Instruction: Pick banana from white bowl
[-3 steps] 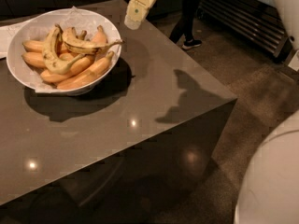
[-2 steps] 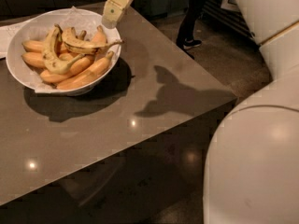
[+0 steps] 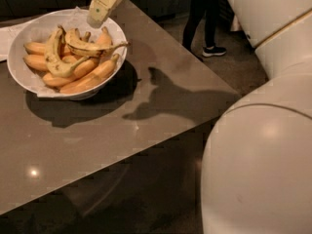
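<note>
Banana (image 3: 90,47) lies on top of the pile for you: slim, gently curved, dull yellow with dark brown streaks, its long thin stem pointing at the right rim. It rests across plumper, smooth orange-yellow bananas (image 3: 85,79) and beside a strongly curved pale banana (image 3: 55,62). All sit in the white bowl (image 3: 20,39), wide, round and smooth-sided, lined with crumpled white paper (image 3: 74,14), on the glossy grey-brown table (image 3: 97,130).

Your tool (image 3: 95,20), cream and blocky, hangs over the bowl's far rim, just above the fruit. It carries nothing you can see. It is fully open, and it touches no banana. Its upper part is cut off by the top edge. The rounded white robot body (image 3: 258,169) blocks the lower right.
</note>
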Action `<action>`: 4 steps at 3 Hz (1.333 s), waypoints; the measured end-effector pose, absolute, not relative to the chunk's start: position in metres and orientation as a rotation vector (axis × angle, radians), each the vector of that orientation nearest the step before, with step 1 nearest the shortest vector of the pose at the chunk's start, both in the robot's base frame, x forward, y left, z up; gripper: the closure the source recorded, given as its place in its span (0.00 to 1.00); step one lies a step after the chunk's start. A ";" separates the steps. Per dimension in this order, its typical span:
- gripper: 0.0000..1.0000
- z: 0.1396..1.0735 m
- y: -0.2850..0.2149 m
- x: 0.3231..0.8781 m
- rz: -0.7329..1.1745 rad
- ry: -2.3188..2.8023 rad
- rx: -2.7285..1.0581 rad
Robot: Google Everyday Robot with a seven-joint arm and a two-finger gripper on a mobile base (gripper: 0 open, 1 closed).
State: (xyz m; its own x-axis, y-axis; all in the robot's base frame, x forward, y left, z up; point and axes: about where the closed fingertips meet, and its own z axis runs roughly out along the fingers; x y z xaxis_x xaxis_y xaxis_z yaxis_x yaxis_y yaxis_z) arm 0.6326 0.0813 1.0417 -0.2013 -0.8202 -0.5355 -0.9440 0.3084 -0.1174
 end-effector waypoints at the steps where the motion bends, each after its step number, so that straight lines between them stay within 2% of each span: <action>1: 0.00 1.038 0.121 0.637 0.367 2.131 -1.509; 2: 0.16 1.034 0.155 0.639 0.371 2.187 -1.485; 4: 0.10 1.018 0.179 0.644 0.371 2.280 -1.449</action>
